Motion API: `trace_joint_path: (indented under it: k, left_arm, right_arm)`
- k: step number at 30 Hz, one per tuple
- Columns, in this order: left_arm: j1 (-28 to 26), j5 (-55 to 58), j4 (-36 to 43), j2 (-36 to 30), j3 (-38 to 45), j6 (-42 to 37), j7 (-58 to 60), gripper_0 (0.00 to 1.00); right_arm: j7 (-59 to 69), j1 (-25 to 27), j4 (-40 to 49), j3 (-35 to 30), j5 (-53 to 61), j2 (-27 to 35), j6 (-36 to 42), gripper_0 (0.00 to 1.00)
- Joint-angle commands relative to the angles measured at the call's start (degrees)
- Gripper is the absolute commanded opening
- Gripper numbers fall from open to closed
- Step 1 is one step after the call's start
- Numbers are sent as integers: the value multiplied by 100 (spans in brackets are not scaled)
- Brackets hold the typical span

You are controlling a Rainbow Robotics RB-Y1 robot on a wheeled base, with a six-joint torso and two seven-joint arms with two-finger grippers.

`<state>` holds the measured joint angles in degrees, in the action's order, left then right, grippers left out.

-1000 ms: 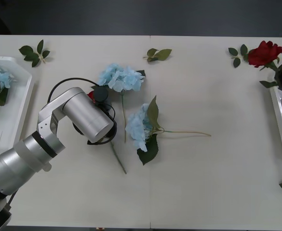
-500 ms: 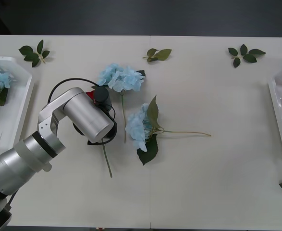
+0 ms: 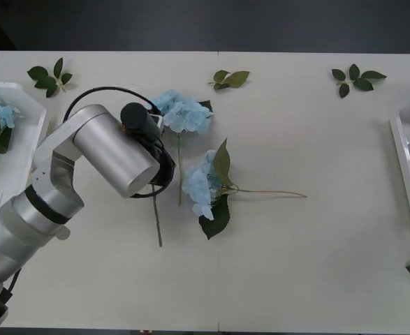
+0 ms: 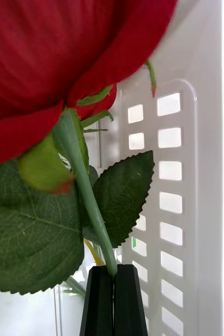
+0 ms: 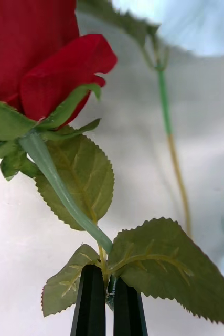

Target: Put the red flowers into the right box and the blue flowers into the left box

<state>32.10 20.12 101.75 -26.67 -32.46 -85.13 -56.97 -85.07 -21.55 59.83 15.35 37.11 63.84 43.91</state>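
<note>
- The left gripper point(image 5: 107, 294) is clamped on the green stem of a red rose point(image 5: 33, 58), black fingers pinched just below the lower leaves, with the head rising straight off the fingertips
- In the front view that rose's stem point(image 3: 156, 222) trails out from under the left arm's wrist toward the table's near edge; the bloom itself is hidden behind the silver forearm
- Just beyond this gripper lie two blue flowers, one hydrangea point(image 3: 184, 113) close by its far side and another point(image 3: 201, 183) a little further toward the robot's right, both on the bare table
- Behind the arm, the left box point(image 3: 30, 150) already holds a blue head at its far end
- The right gripper point(image 4: 112, 299) is closed on a second rose stem point(image 4: 88, 194), its bloom point(image 4: 64, 47) filling the space above the fingers, with the right box point(image 4: 169, 173) slotted wall directly behind
- Step in hand, as I judge it: both arms carry roses, the right one about to release into its tray
- The left rose needs moving across to the right box point(image 3: 408, 157) (a long reach, perhaps a handover)
- Whether the left rose's stem tip touches the table I cannot tell
</note>
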Motion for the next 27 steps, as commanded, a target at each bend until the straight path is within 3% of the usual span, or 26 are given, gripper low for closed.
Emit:
trace_joint_path:
  k: [1,2,5,7,9,19,27]
  left_arm:
    - [-345,405,882,-67,899,-487,-833,0]
    - [-345,405,882,-67,899,-487,-833,0]
    - [-583,880,1550,-67,1585,-1006,-1440,0]
    - [-653,1082,1787,-67,1831,-1191,-1624,0]
    - [-723,1346,2025,-67,2095,-1349,-1835,0]
    - [-785,2813,2315,188,3123,-1182,-2855,0]
    - [-776,4764,1928,390,3738,-285,-3461,0]
  right_arm:
    - [-115,-183,-59,21,-46,32,-50,0]
    - [-115,-183,-59,21,-46,32,-50,0]
    - [-194,-192,-42,21,-46,32,-58,66]
    - [-238,-192,2,21,-46,41,-58,88]
    - [-317,-183,37,21,-37,41,-58,98]
    - [-643,-192,160,21,367,84,-67,100]
    - [-1706,-183,600,21,2143,445,-58,100]
